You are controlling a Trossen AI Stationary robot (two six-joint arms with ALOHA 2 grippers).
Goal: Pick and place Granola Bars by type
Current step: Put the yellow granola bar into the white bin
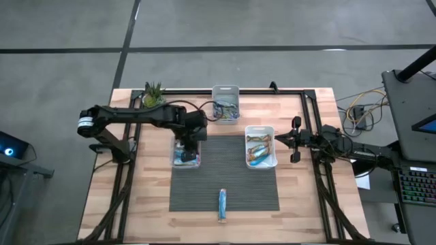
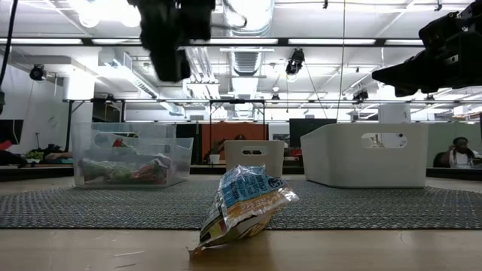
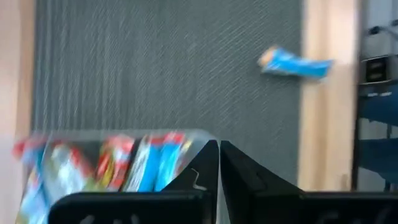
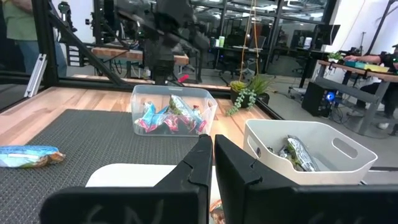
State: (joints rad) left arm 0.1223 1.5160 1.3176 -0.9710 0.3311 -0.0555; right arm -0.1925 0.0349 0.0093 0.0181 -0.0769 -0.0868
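Grey mat (image 1: 225,173); one blue bar (image 1: 223,204)

Mat (image 1: 225,163): dark grey, fine ribbed weave.
Table (image 1: 306,204): pale wood planks, black frame rails.
Lone bar (image 1: 223,203) at 6 o'clock on the mat: blue wrapper, orange-tan end.
Clear bin (image 1: 186,160) at 9 o'clock: red, blue and green wrappers.
White bin (image 1: 261,147) at 3 o'clock: blue and brownish wrappers.
Plant (image 1: 153,94): green.
Arms: black.
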